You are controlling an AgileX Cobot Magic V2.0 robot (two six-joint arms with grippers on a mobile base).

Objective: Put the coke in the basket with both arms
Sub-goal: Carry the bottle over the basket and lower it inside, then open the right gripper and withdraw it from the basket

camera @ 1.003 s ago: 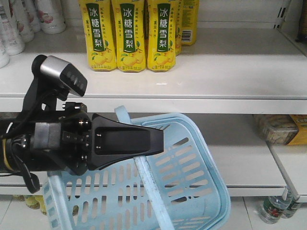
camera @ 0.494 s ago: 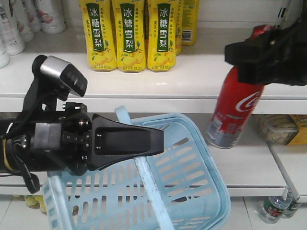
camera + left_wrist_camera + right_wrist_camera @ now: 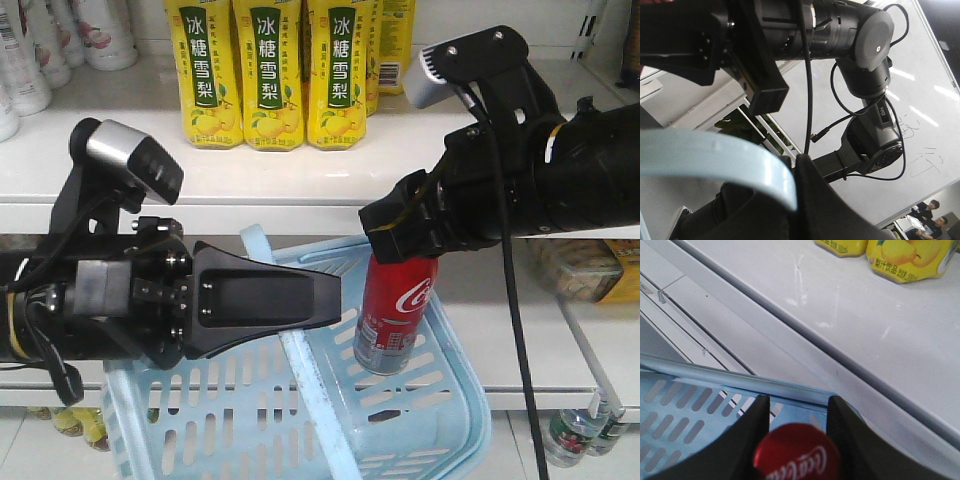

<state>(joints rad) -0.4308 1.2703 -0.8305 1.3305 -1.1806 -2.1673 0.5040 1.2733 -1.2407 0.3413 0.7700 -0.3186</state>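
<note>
The light blue basket (image 3: 420, 420) hangs tilted in front of the lower shelf. My left gripper (image 3: 332, 298), a broad black wedge, is shut on the basket's flat handle (image 3: 310, 390). In the left wrist view the handle (image 3: 715, 155) curves into the closed left gripper (image 3: 798, 172). My right gripper (image 3: 400, 238) is shut on the top of the red coke bottle (image 3: 395, 318), whose lower half hangs inside the basket opening, slightly tilted. In the right wrist view the red cap (image 3: 797, 454) sits inside the right gripper (image 3: 797, 407), above the basket rim (image 3: 715, 375).
Yellow pear-drink bottles (image 3: 270, 75) and white bottles (image 3: 30, 50) stand on the upper shelf (image 3: 450, 150). Its white front edge (image 3: 300, 215) runs just above the basket. Snack packs (image 3: 585, 270) lie on the lower shelf at right; small bottles (image 3: 575, 435) stand below.
The right arm, absent at first, came in from the upper right with the coke and moved down-left over the basket. The left gripper and basket barely shifted.
</note>
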